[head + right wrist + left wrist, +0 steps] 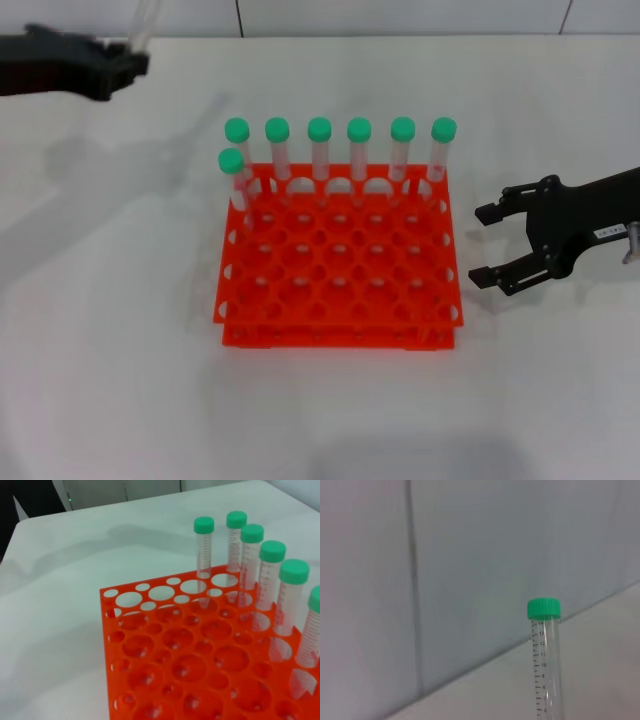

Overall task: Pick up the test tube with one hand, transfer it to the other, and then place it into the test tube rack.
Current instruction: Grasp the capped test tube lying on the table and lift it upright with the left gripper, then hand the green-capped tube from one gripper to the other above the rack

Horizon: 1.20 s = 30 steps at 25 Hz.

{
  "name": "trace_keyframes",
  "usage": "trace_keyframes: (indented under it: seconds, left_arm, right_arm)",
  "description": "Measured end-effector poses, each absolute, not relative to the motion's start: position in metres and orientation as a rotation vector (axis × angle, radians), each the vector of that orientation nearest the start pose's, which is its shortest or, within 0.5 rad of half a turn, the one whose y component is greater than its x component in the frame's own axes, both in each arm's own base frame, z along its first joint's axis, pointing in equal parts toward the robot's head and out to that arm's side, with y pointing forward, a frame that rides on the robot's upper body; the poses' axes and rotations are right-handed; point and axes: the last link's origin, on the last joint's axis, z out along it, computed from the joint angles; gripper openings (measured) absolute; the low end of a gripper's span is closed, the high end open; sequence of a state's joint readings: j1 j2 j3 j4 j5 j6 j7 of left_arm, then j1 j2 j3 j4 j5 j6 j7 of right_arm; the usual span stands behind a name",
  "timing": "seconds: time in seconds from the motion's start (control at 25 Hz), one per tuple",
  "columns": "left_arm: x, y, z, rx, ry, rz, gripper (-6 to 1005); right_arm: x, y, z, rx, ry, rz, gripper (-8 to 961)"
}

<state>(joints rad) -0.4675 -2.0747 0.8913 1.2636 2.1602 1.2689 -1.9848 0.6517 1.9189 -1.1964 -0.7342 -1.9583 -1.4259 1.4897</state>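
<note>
Left gripper [120,68] is holding the tube [141,25] upright, fingers clenched on it, high at far left, well apart from the rack [338,262]. Right gripper [490,245] is hovering just beside the rack, fingers released, over the counter [110,350].

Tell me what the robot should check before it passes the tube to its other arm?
1. Left tool has the test tube: ok, the tube sticks up from it at the far left of the table.
2. Tube cap on: ok, the green cap shows in the left wrist view.
3. Right tool ready to take it: ok, its fingers are spread, with nothing between them, right of the test tube rack.
4. Tools close enough to pass: not ok, the whole rack lies between them.
5. Free holes in the rack: ok, seven tubes stand along the far side; the rest are open.
</note>
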Motion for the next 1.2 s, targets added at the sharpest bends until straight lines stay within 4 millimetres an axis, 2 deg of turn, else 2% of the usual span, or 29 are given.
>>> trace_keyframes:
  seconds: [0.12,0.28,0.64,0.84,1.2]
  left_arm:
    - [-0.223,0.384,0.081,-2.391,-0.625,-0.423,194]
    - [-0.22,0.384,0.073,-2.433,-0.595,-0.497,195]
    - [-0.211,0.383,0.038,-2.635,-0.542,-0.645,196]
    - [-0.206,0.383,0.025,-2.724,-0.518,-0.652,197]
    - [-0.201,0.379,0.017,-2.854,-0.48,-0.576,198]
  right_arm:
    - [0.23,0.371,0.005,-2.987,0.258,0.148,869]
    - [0.228,0.371,0.005,-2.983,0.253,0.159,869]
    - [0.226,0.372,0.003,-2.971,0.216,0.18,869]
    - [0.224,0.371,0.0,-2.976,0.201,0.188,868]
    - [0.224,0.372,0.0,-2.964,0.209,0.205,868]
